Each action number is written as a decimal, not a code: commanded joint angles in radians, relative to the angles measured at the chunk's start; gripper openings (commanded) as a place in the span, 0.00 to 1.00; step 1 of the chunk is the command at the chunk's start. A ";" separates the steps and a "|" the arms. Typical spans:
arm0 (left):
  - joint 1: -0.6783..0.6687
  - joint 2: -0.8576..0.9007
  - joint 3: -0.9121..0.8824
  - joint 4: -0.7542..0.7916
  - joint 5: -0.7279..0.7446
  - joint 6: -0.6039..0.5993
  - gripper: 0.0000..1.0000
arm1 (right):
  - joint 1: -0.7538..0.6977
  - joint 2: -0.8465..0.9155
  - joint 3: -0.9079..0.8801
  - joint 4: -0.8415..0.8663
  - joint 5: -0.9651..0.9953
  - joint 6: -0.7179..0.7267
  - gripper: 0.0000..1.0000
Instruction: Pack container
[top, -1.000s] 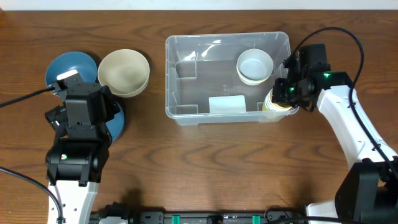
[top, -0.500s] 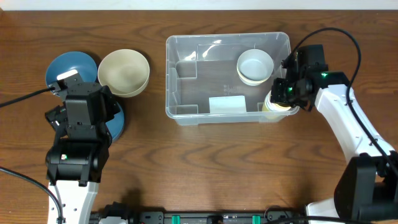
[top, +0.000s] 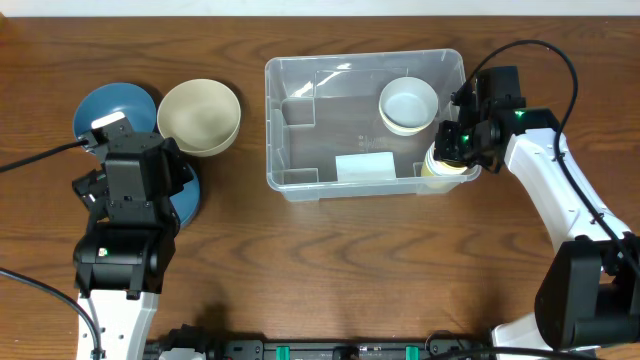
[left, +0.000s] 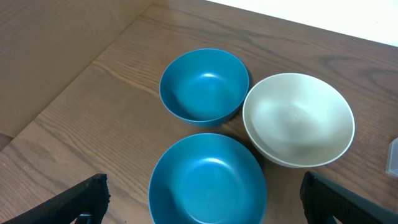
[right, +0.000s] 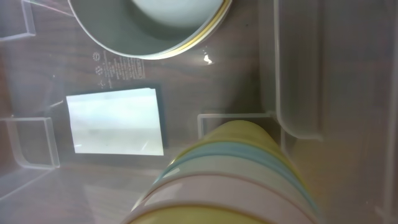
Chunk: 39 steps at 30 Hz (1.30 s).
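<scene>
Now R tool (top: 453, 148) grips cup stack (top: 446, 170) at container (top: 272, 120) (front-right corner).

One large clear plastic rectangular container (top: 340, 120) is counted, bearing one pale label (top: 365, 167). Two round blue bowls are counted: the farther blue bowl (left: 204, 84) and the nearer blue bowl (left: 207, 180). One round cream bowl (left: 298, 118) is counted. One nested stack of white bowls (top: 408, 104) and one stack of pastel plastic cups (right: 230, 174) are seen; the pieces within each cannot be counted exactly.
</scene>
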 joint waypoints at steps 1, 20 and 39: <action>0.005 0.001 0.022 0.000 -0.015 -0.009 0.98 | 0.008 0.081 -0.044 0.006 0.008 -0.006 0.01; 0.005 0.001 0.022 0.000 -0.015 -0.009 0.98 | 0.008 0.069 0.249 -0.321 0.004 -0.006 0.02; 0.005 0.001 0.022 0.000 -0.015 -0.009 0.98 | 0.007 0.069 0.564 -0.536 0.016 -0.037 0.08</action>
